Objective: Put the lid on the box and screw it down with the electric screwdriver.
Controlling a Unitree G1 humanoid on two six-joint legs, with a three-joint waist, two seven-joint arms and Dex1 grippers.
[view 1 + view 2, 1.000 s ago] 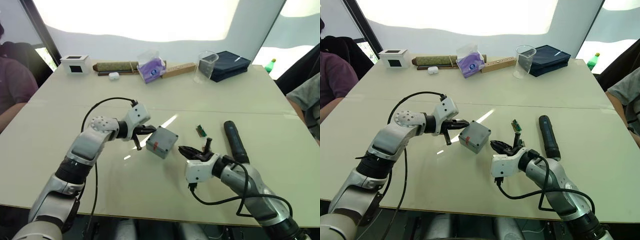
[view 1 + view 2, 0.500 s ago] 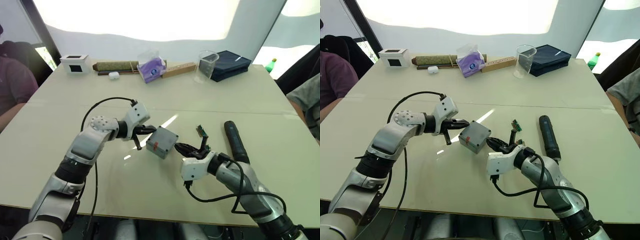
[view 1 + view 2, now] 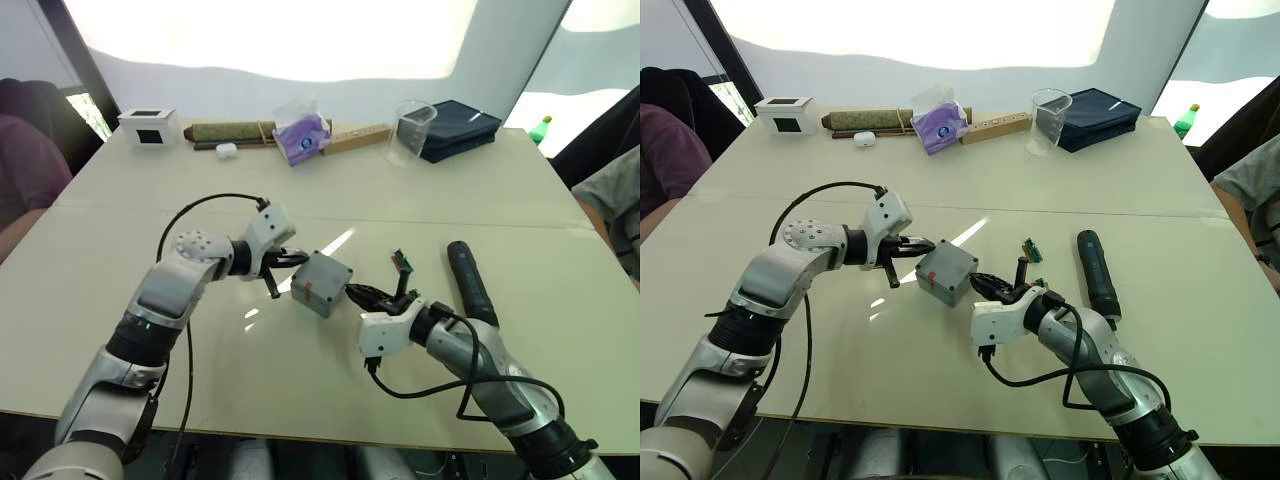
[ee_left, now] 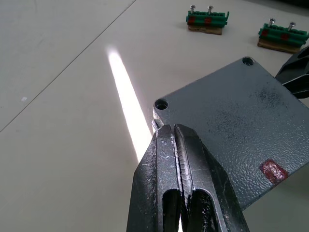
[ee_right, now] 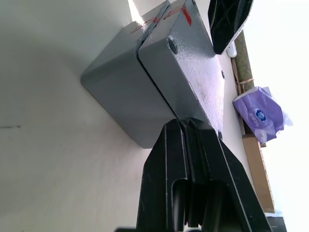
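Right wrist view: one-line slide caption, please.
Closed right gripper at the lid seated on the box.

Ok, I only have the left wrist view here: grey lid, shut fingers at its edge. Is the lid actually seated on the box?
Observer: Yes. The right wrist view shows the lid closed on the box, with one seam between them and red marks on both sides of it.
Operator: And that black tip at the lid's far side?
Observer: That is the right gripper, fingers shut, tips at the box on the side opposite the left gripper.
Operator: Screwdriver picked up?
Observer: No. The electric screwdriver lies on the table, on the robot's right beyond the right arm, in neither gripper.
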